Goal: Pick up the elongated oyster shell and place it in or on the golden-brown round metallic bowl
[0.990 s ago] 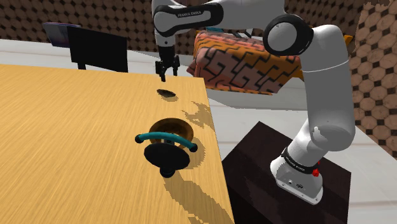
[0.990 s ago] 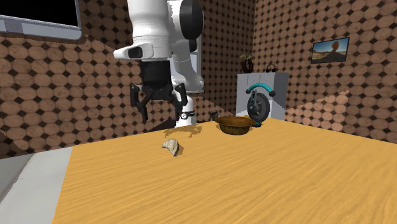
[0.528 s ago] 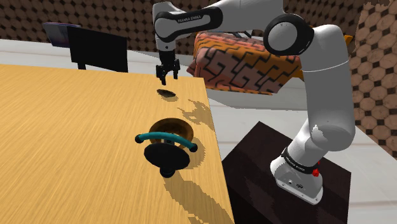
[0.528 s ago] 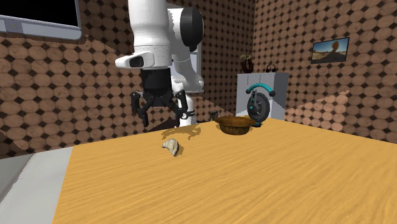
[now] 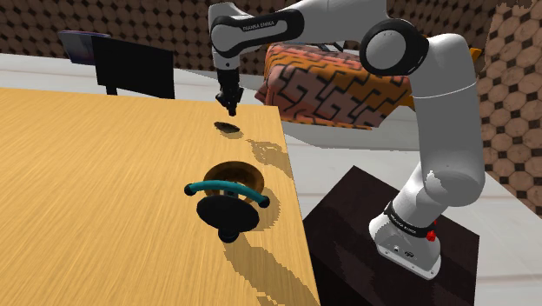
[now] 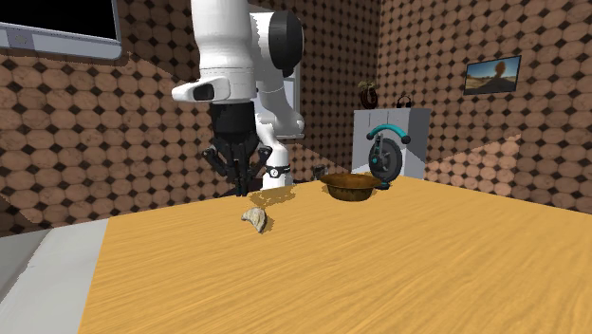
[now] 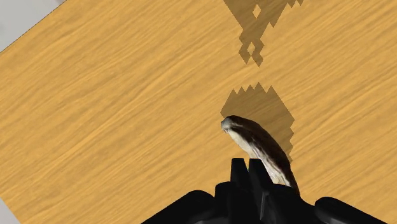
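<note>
The oyster shell (image 5: 228,128), a small elongated piece with a brown and cream surface, lies flat on the wooden table (image 5: 104,191) near its far edge. It also shows as the shell (image 6: 254,219) and the shell (image 7: 259,147). My gripper (image 5: 231,107) hangs just above the shell, apart from it, as the gripper (image 6: 244,189) shows from the second exterior view. In the wrist view the two fingers of the gripper (image 7: 249,170) meet with nothing between them, and the shell lies on the table past their tips. The golden-brown bowl (image 5: 234,176) stands nearer the stand; the bowl (image 6: 350,185) holds nothing.
A black wheel-like object with a teal curved handlebar sits right in front of the bowl. A black monitor (image 5: 135,69) stands at the table's far side. A large piece of furniture with a patterned cover (image 5: 339,83) lies beyond the table's edge, behind the arm.
The fingers, spread apart in the earlier frames, have come together on nothing. The hand came down a little toward the shell before that. The shell has not moved.
</note>
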Tool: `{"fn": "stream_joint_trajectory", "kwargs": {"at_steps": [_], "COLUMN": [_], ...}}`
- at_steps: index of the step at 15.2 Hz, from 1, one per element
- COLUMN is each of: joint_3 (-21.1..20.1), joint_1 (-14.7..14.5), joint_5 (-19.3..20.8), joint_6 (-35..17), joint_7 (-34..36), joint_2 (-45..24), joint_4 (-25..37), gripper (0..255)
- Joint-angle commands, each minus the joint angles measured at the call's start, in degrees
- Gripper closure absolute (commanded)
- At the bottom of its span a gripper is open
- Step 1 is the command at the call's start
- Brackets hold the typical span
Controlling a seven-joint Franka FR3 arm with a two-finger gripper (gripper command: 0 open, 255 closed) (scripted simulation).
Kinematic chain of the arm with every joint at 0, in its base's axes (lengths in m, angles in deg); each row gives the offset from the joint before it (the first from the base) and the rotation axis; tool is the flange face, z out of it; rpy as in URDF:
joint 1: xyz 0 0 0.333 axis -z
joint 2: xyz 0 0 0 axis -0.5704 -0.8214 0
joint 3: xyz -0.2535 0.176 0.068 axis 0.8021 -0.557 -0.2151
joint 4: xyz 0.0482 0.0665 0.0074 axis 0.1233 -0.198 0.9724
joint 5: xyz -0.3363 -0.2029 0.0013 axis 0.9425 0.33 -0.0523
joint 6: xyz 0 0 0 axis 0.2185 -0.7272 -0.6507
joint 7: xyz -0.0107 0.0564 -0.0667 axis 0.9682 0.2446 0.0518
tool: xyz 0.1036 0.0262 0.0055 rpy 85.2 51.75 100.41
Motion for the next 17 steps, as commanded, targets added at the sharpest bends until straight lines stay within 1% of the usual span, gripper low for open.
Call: {"fn": "stream_joint_trajectory", "kwargs": {"at_steps": [1, 5, 6, 7, 9, 10, 17], "joint_3": [0.0, 0.0, 0.0, -0.6, -1.7, -2.0, -1.3], "joint_1": [0.0, 0.0, 0.0, -1.8, -4.4, -4.8, -4.5], "joint_5": [0.0, 0.0, 0.0, 4.8, 14.7, 17.4, 18.7], "joint_6": [0.0, 0.0, 0.0, -5.7, -19.6, -23.5, -27.3], "joint_7": [0.0, 0.0, 0.0, -5.8, -15.8, -18.0, -17.3], "joint_2": [0.0, 0.0, 0.0, 2.7, 9.1, 10.7, 7.7], "joint_4": [0.0, 0.0, 0.0, -5.4, -18.8, -22.5, -23.3], "gripper": [255, 255, 0, 0, 0, 0, 0]}}
